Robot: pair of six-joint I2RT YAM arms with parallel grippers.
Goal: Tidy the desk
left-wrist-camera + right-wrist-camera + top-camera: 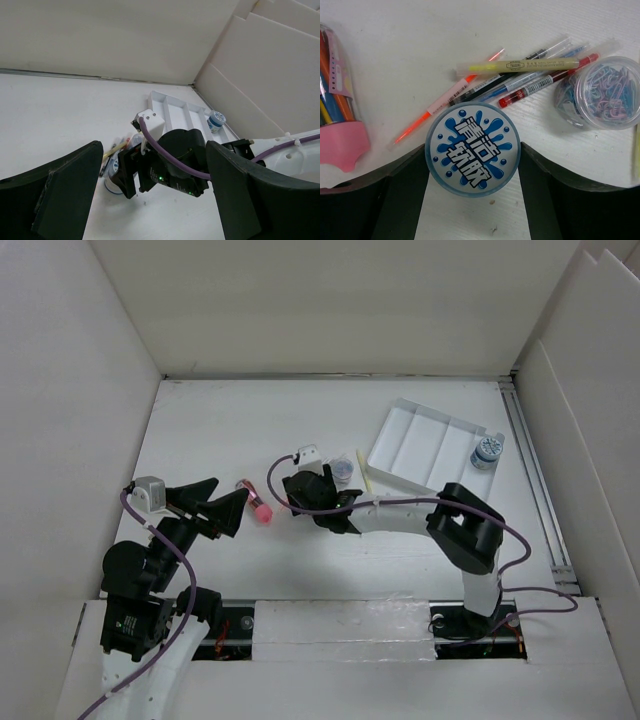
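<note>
Desk [210,430]: matt white, faint grain up close. Tub [472,149]: glossy printed lid, blue plastic rim. Clip jar [605,92] and pens [540,84]: clear smooth plastic. Pink case [340,130]: translucent plastic, glossy. Tray [405,440]: smooth white plastic, slight sheen. Left fingers [65,195]: matt black, rough inner faces. Cable [170,161]: glossy purple sheath.

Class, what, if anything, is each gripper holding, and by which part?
Nothing in the left gripper; right gripper flanks the blue-lidded tub at its sides; grip uncertain.
</note>
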